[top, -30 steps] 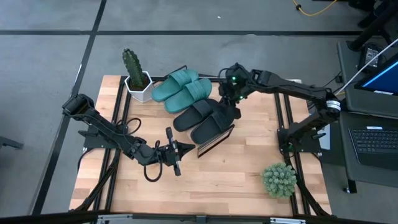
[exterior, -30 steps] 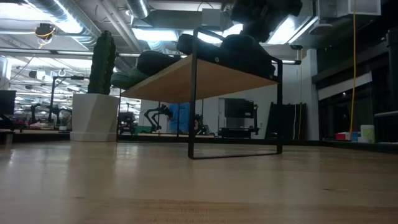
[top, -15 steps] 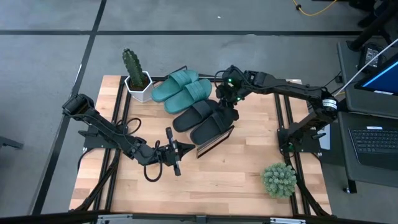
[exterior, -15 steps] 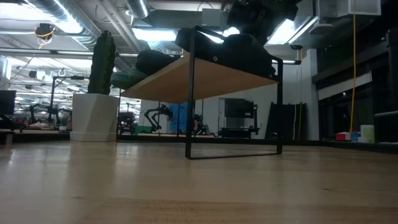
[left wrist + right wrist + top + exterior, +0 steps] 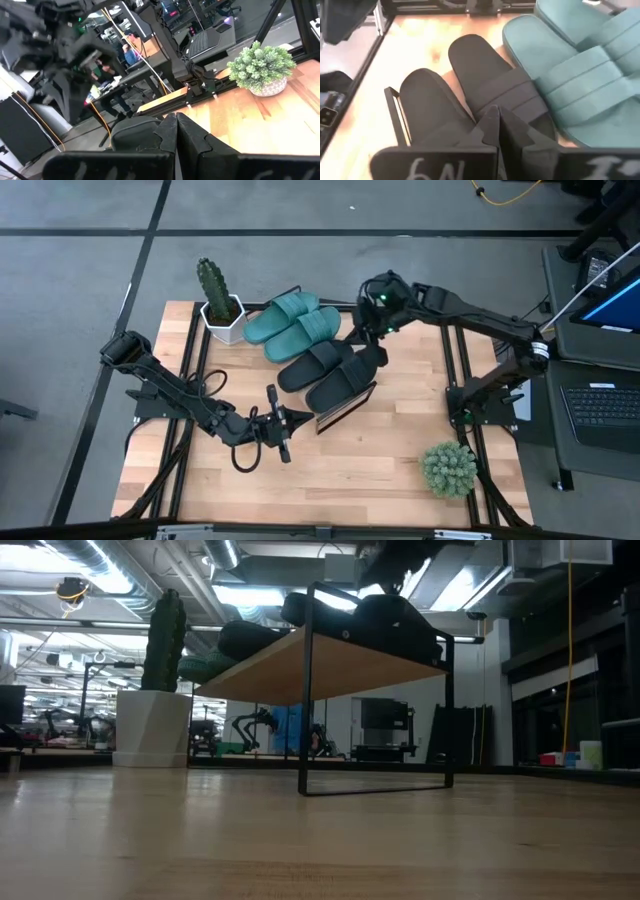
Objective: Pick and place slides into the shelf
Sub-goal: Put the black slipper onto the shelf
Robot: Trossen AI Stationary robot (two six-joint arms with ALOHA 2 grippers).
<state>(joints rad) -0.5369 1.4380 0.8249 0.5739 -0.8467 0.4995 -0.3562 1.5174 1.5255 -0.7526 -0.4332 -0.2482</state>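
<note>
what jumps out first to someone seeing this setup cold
Four slides crowd the slanted shelf at the table's far middle: the teal pair beside a cactus, the black pair next to them. The right end effector, shut and empty, hangs just over the black pair's far end. The left end effector is shut, held high by the shelf's near edge.

Hiding most of the shelf [image 5: 345,408] under four slides [image 5: 330,365] from above. Cropping the right end effector [image 5: 395,552] at the low view's top edge. Blurring the far arm [image 5: 60,35] in the left wrist view.
</note>
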